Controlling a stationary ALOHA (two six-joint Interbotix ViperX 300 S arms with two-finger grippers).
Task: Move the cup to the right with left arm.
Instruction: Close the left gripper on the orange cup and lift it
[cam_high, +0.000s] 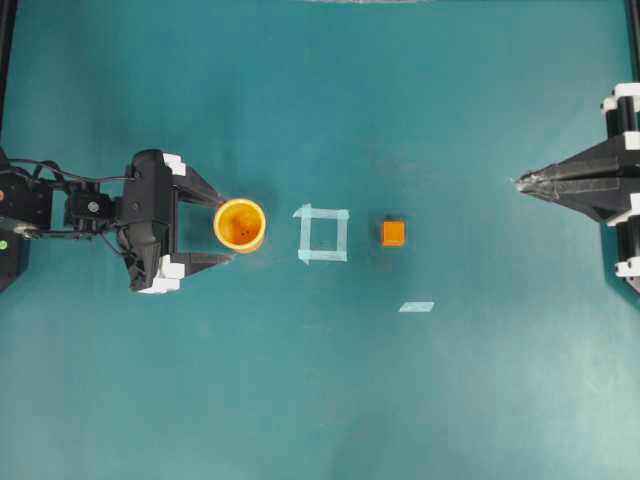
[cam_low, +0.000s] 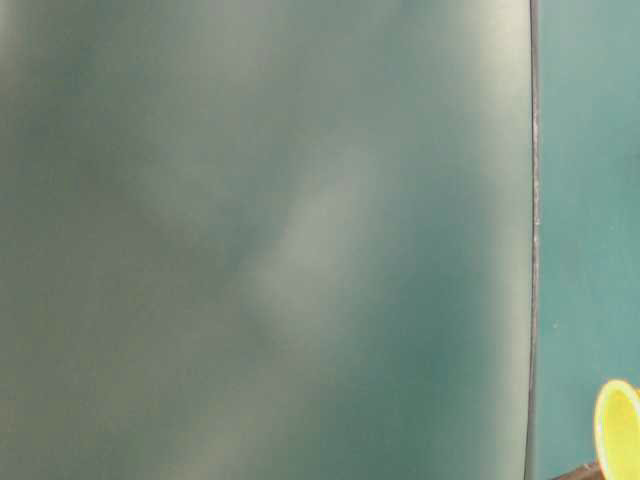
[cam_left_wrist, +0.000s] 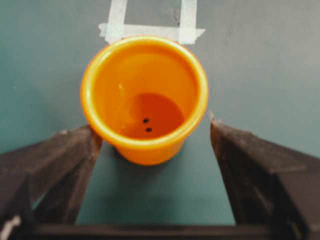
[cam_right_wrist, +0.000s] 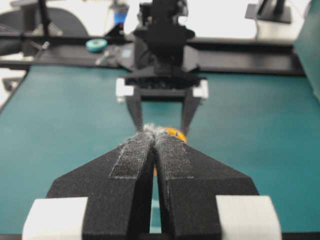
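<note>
The table-level view is almost all a blurred grey-green haze; only a sliver of the cup (cam_low: 620, 428) shows at its bottom right corner. From the right wrist, the cup (cam_right_wrist: 176, 132) is mostly hidden behind the right gripper (cam_right_wrist: 151, 131), whose fingers are pressed together tip to tip with nothing between them.

From overhead, the cup (cam_high: 240, 224) stands upright on the green worktop (cam_high: 320, 400), left of the middle and about midway between the near and far edges. The left gripper (cam_high: 222, 229) has its fingers spread wide, one tip on each side of the cup; in the wrist view the left one seems to touch the cup (cam_left_wrist: 145, 100) and the right stands clear.

Just to the cup's right lies a square of pale tape (cam_high: 323, 233), then a small orange cube (cam_high: 393, 233), both in line toward the right gripper (cam_high: 520, 183) near the right edge. A loose strip of tape (cam_high: 416, 307) lies nearer the front edge. The rest of the worktop is bare green.
</note>
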